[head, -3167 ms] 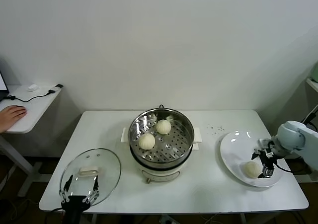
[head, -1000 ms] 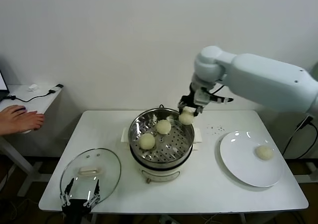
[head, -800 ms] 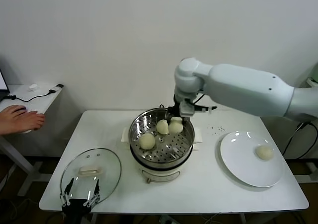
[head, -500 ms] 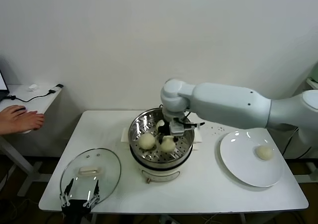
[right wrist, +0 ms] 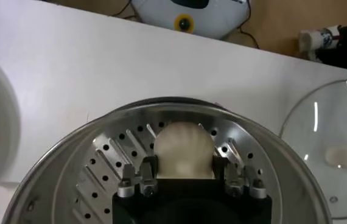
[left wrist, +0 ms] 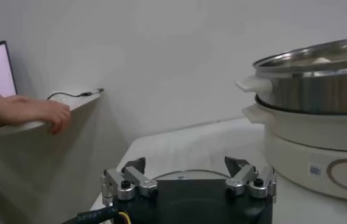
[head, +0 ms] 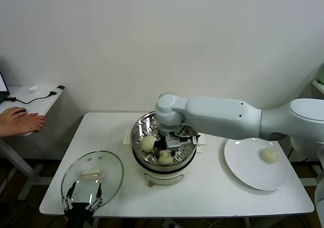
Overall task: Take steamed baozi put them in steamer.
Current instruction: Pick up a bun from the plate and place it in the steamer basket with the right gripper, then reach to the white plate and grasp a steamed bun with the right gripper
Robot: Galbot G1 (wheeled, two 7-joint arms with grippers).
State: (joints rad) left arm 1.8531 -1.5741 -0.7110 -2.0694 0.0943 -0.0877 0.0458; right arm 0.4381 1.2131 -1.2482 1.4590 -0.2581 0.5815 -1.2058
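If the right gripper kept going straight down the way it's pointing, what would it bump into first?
Most likely the baozi sitting between the right gripper's fingers, and right under it the holey metal tray of the steamer. The bun seems to rest on the tray already, though depth is hard to judge.

Cream-white baozi [right wrist: 183, 149], perforated silver steamer [right wrist: 88, 152]

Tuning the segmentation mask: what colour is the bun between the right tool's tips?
Cream-white bun; clearest in the right wrist view.
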